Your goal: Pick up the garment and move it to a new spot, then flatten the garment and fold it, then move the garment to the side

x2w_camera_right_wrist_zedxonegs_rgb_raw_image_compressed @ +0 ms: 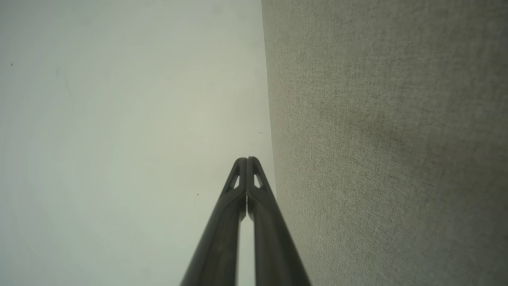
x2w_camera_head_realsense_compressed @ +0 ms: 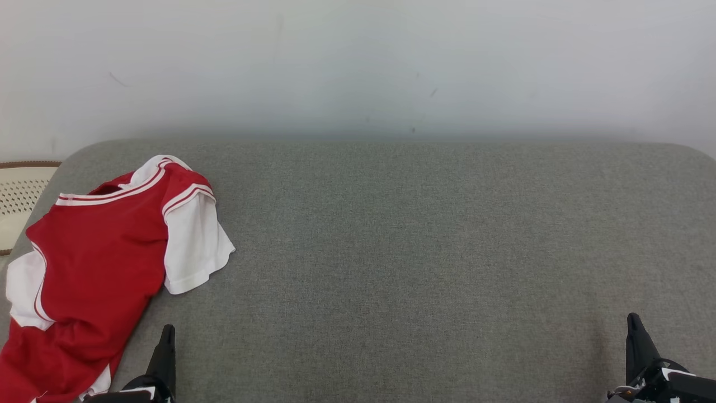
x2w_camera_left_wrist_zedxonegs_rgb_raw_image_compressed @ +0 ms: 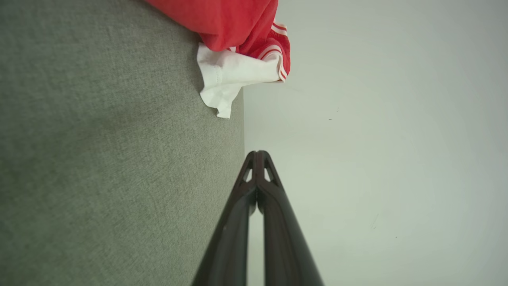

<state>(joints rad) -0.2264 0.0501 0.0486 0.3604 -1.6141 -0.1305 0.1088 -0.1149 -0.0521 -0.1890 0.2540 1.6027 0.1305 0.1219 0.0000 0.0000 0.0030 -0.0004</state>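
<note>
- Where the shirt (x2w_camera_head_realsense_compressed: pixel 95 263) runs off the lower left corner of the head view, its hem is cut off, so its full length cannot be told.
- Seen from the left wrist, a white sleeve and a bunched bit of red cloth with striped trim show at the top edge, with the rest out of frame.
- At the head view's left edge a cream perforated thing (x2w_camera_head_realsense_compressed: pixel 22 196) with a brown rim is cut off; what it is cannot be made out.
- The left gripper (x2w_camera_head_realsense_compressed: pixel 167 331) and the right gripper (x2w_camera_head_realsense_compressed: pixel 633 320) are cropped by the bottom edge of the head view.
- The shirt is red with white short sleeves and red-and-white stripes at the collar and shoulders.
- It lies rumpled and slanted at the far left of the grey cloth-covered surface (x2w_camera_head_realsense_compressed: pixel 419 252), collar toward the wall (x2w_camera_head_realsense_compressed: pixel 358 67), one white sleeve spread to the right.
- The left gripper is pressed together and empty, near the shirt's lower edge.
- The right gripper is also pressed together and empty, well apart from the shirt.
</note>
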